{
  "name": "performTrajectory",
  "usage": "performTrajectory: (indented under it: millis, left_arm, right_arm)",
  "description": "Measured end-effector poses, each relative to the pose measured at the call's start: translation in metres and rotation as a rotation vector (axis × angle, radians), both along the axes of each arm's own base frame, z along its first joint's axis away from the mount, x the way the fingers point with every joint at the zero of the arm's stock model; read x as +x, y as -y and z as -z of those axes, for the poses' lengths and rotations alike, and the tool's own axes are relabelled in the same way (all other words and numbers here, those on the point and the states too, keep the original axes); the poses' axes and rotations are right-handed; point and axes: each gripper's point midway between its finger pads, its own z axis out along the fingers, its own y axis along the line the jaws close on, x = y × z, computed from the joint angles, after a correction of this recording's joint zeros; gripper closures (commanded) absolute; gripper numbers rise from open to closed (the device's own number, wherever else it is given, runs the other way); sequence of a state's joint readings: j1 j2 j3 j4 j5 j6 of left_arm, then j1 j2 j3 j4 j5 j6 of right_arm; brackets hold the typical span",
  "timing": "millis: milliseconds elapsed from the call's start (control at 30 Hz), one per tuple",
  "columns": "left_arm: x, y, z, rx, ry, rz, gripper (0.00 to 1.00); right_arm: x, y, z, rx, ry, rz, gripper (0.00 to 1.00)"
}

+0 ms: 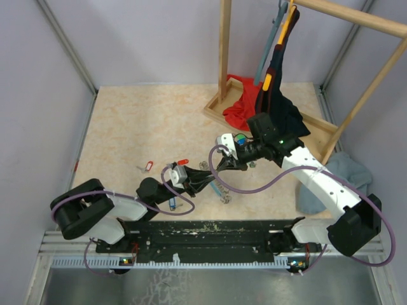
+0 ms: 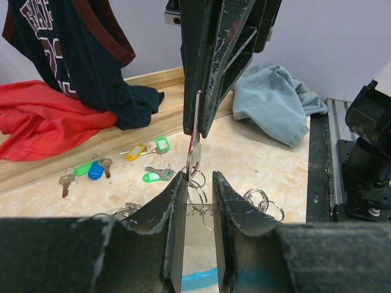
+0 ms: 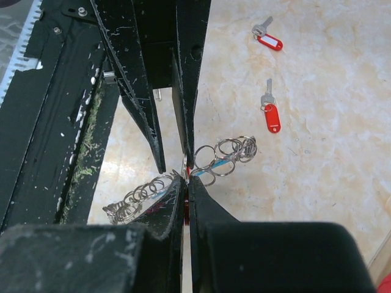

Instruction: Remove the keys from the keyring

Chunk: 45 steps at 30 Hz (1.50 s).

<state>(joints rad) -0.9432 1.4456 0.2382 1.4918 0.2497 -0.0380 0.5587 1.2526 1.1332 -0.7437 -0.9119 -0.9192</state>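
Top: left hand (image 1: 198, 180) and right hand (image 1: 219, 166) meet tip to tip well above the tabletop (image 1: 140, 127), keyring (image 1: 219, 189) at their tips.
Left wrist: left hand narrow, part open around keyring chain; right hand pinched tight on a key (image 2: 193, 160).
Right wrist: two red-tagged keys (image 3: 269, 116) lie loose, well apart from the keyring.

Just one bit of writing on show: from the left wrist, the dark navy cloth jersey with maroon trim (image 2: 73, 61) carried big white block characters edged in red. They ran off the top-left edge of the view and creased with the fabric. It looked like "EAT" above two digits, perhaps a 3 first, but was too cut off to call for certain.
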Motion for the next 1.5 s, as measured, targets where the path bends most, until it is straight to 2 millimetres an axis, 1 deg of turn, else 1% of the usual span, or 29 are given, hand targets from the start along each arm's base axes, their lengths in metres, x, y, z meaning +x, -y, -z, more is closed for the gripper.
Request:
performTrajectory:
  millis: [533, 867, 1133, 1500]
  left_arm:
    - [0.003, 0.003, 0.013, 0.023, -0.052, -0.017, 0.72]
    - [0.006, 0.005, 0.017, 0.027, -0.078, -0.029, 0.75]
    - [0.01, 0.006, 0.014, 0.02, -0.084, -0.045, 0.79]
    - [0.011, 0.007, 0.022, 0.043, -0.117, -0.046, 0.77]
  right_arm:
    - [0.005, -0.001, -0.001, -0.001, 0.002, 0.027, 1.0]
    - [0.006, -0.001, -0.001, -0.002, 0.002, 0.03, 1.0]
    - [0.006, -0.001, -0.001, -0.002, 0.002, 0.03, 1.0]
    - [0.006, 0.0, 0.0, -0.007, -0.001, 0.039, 1.0]
